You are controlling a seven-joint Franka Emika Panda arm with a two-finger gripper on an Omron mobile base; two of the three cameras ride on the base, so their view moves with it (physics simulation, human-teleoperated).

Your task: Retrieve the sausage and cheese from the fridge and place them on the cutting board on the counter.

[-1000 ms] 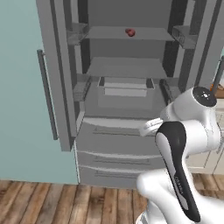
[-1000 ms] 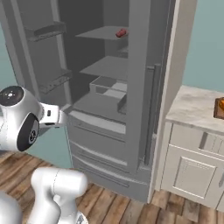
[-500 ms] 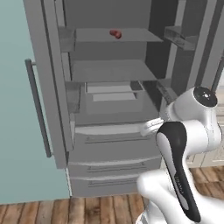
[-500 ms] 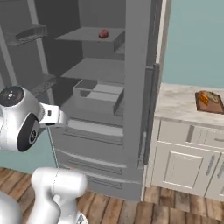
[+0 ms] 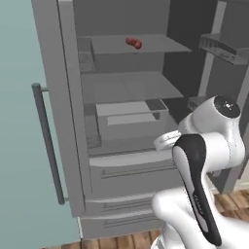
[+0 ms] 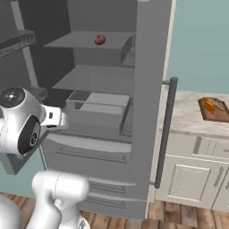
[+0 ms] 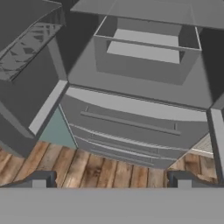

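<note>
Fridge (image 5: 63, 121) nearer and larger now; sausage (image 5: 133, 43) unmoved on shelf

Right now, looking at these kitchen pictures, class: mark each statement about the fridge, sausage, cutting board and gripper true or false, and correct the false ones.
1. The fridge doors stand open. True.
2. The sausage lies on the cutting board. False: it lies on an upper fridge shelf.
3. The cutting board rests on the counter. True.
4. The gripper grips the sausage. False: its jaws are open and empty, facing the lower drawers.
5. The board carries an orange piece. True.
</note>
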